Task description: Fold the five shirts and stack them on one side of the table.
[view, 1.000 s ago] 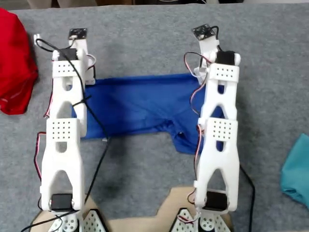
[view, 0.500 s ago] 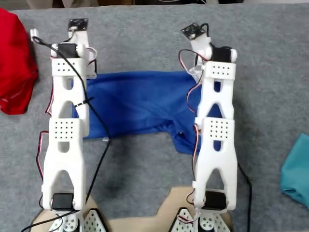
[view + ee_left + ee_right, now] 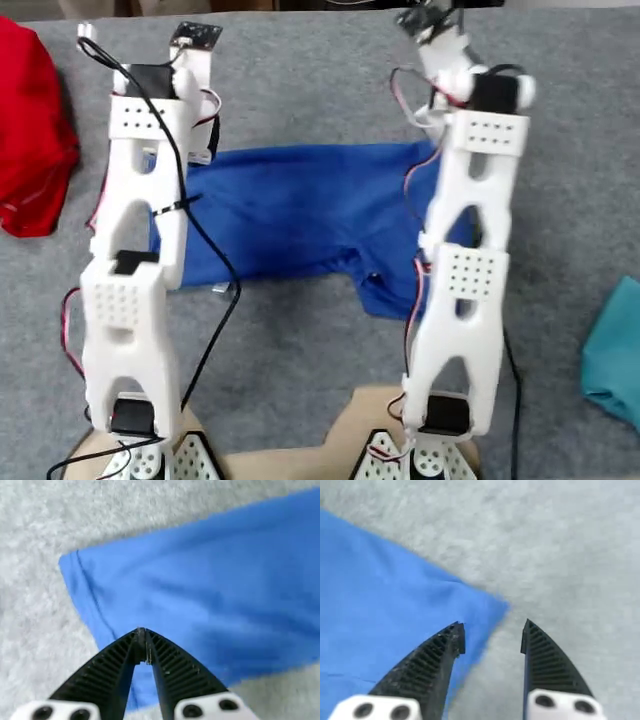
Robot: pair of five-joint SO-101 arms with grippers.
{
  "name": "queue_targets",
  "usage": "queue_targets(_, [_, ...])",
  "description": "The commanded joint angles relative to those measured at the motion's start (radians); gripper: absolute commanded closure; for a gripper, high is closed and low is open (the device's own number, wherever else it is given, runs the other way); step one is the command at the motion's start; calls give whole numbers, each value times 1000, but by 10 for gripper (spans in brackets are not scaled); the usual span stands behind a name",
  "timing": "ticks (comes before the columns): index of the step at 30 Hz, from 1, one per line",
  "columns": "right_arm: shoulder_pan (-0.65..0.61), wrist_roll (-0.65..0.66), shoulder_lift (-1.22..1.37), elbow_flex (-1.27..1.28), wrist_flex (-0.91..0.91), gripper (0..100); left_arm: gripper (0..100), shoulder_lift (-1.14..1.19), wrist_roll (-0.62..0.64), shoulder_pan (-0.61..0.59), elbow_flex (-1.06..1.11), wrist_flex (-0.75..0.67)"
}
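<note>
A blue shirt [image 3: 290, 215] lies spread flat in the middle of the grey table, with a sleeve sticking out toward the near side. My left gripper [image 3: 141, 636] is shut just above the blue shirt [image 3: 225, 595], close to its far left corner, and no cloth shows between its tips. My right gripper [image 3: 492, 629] is open over the far right corner of the blue shirt [image 3: 380, 600]; that corner lies on the table below its fingers. In the high view the left arm [image 3: 150, 130] and right arm [image 3: 485, 135] stand over the shirt's two side edges.
A red shirt [image 3: 30, 130] lies bunched at the table's left edge. A teal shirt [image 3: 615, 350] lies at the right edge. Bare grey table [image 3: 300, 80] stretches beyond the blue shirt, and the arm bases stand at the near edge.
Both arms have risen and swung toward the far side of the table, the right one more. The blue shirt has stayed where it was.
</note>
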Motion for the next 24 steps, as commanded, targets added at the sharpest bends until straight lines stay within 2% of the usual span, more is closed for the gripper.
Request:
queue_targets(1, [27, 103, -220, 125, 20, 796, 981, -286, -37, 28, 241, 11])
queue_targets(7, [31, 204, -588, 615, 17, 796, 981, -668, -63, 32, 618, 6])
queue_targets(14, [-36, 341, -1044, 1222, -3, 796, 980, -1050, -81, 37, 997, -20])
queue_targets(20, [-61, 465, -1369, 1770, -107, 796, 980, -1330, -80, 32, 1323, -20])
queue_targets(24, [-59, 476, -1527, 2071, -203, 796, 980, -1417, -103, 31, 1448, -20])
